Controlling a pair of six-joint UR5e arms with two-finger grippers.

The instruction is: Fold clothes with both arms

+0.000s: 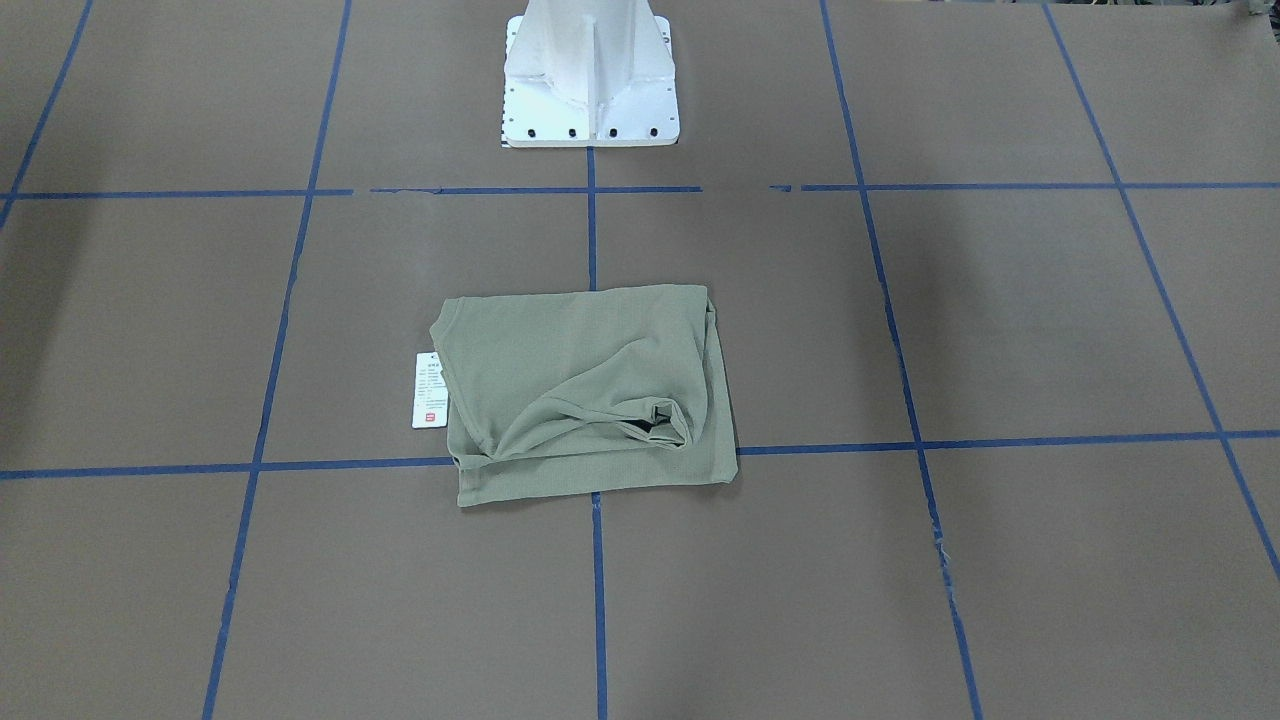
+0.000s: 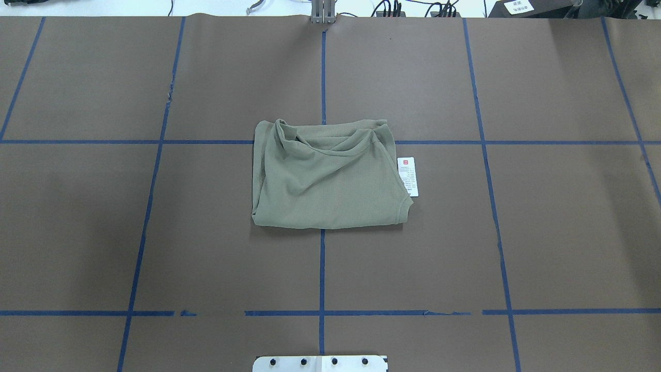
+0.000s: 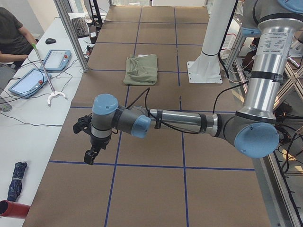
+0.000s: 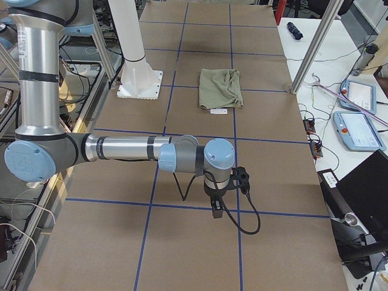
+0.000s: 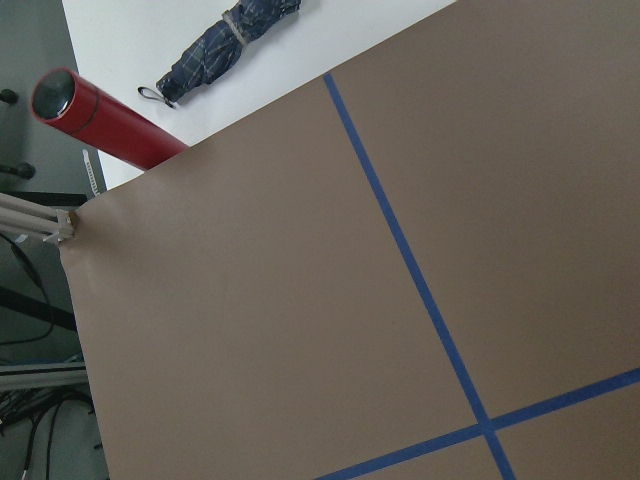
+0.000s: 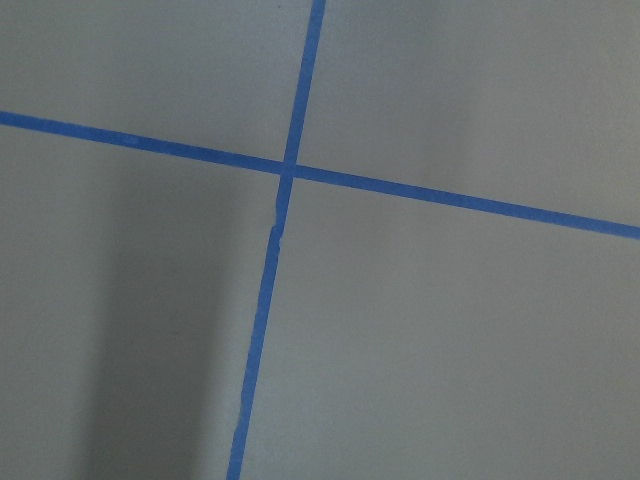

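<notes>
Shirt (image 2: 330, 178) folded, untouched; left end effector (image 3: 89, 157), right end effector (image 4: 216, 211) well away, cannot tell if open

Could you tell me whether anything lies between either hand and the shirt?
Nothing visible does. Between the left hand and the shirt, and between the right hand and it, lies only table with tape lines.

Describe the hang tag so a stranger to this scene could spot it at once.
Find the brown table crossed by blue tape; at its centre lies a folded sage-green shirt. By the shirt's edge toward the robot's right lies the hang tag, a small white printed card with a red mark, the only white thing beside the cloth.
</notes>
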